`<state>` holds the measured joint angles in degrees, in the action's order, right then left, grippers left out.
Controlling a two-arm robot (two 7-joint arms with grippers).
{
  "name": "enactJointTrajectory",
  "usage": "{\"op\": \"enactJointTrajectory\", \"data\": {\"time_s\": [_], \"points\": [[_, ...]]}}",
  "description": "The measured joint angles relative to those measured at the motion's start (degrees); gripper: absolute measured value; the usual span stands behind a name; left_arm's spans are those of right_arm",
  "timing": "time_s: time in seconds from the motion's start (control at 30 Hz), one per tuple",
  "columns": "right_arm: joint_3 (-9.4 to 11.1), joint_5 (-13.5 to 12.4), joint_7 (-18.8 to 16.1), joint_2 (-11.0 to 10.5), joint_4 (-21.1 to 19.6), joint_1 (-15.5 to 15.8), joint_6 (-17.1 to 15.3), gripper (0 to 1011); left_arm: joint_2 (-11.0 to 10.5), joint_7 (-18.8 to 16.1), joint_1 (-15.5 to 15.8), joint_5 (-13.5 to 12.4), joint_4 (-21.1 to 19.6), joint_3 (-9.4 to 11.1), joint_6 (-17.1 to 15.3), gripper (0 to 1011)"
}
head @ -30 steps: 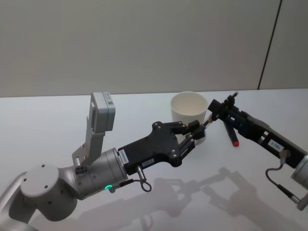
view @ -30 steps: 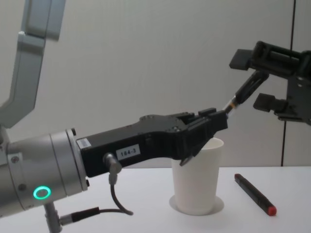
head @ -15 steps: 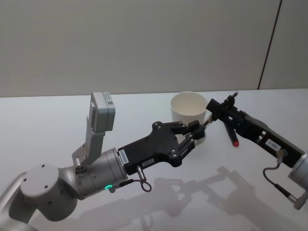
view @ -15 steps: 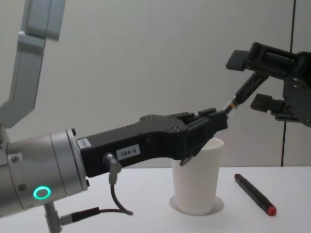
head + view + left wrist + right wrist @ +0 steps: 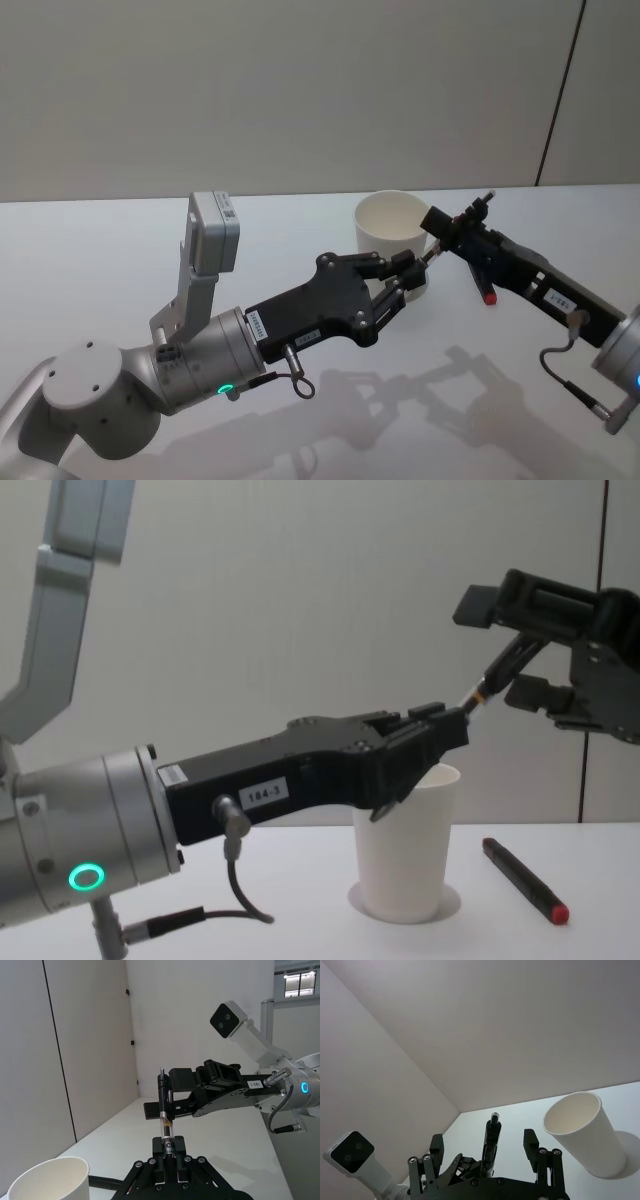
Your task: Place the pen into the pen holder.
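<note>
Pen: lower end clamped in the left pincer, fingers closed tight on the barrel. It is off the desk, tilted up and to the right, with the gripped end above the near-right rim of the pen holder.

Left wrist is roughly level. The forearm runs from near left toward far right, with the elbow low at near left. The green ring light on the arm is lit.

Right pincer is spread wide, one finger on each side of the pen's upper end. There is a gap on both sides in the right wrist view, so it grips nothing. The right arm comes in from near right, forearm angled left and far, and the pincer sits higher than the holder's rim.

The pen holder stands upright on the desk, mid-far, mouth up. A red-tipped marker lies flat on the desk just right of the holder, apart from it.
</note>
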<state>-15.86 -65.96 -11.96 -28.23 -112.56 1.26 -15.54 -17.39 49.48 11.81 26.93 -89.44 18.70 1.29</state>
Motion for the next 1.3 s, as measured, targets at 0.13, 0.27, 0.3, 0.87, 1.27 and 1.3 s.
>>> {"op": "enactJointTrajectory", "data": {"time_s": [0.13, 0.27, 0.3, 0.87, 1.27, 1.3], "points": [[-0.1, 0.0, 0.0, 0.0, 0.1, -0.1, 0.0, 951, 0.0, 0.0, 0.0, 0.0, 0.0, 0.0, 0.0, 138], [-0.2, 0.1, -0.1, 0.0, 0.1, -0.2, 0.0, 875, 0.0, 0.0, 0.0, 0.0, 0.0, 0.0, 0.0, 138], [-0.2, 0.1, -0.1, 0.0, 0.1, -0.2, 0.0, 843, 0.0, 0.0, 0.0, 0.0, 0.0, 0.0, 0.0, 138], [-0.3, 0.1, -0.1, 0.0, 0.2, -0.3, -0.1, 286, 0.0, 0.0, 0.0, 0.0, 0.0, 0.0, 0.0, 138], [-0.3, 0.1, -0.1, 0.0, 0.2, -0.3, -0.1, 130, 0.0, 0.0, 0.0, 0.0, 0.0, 0.0, 0.0, 138], [-0.3, 0.1, -0.1, 0.0, 0.2, -0.3, -0.1, 130, 0.0, 0.0, 0.0, 0.0, 0.0, 0.0, 0.0, 138]]}}
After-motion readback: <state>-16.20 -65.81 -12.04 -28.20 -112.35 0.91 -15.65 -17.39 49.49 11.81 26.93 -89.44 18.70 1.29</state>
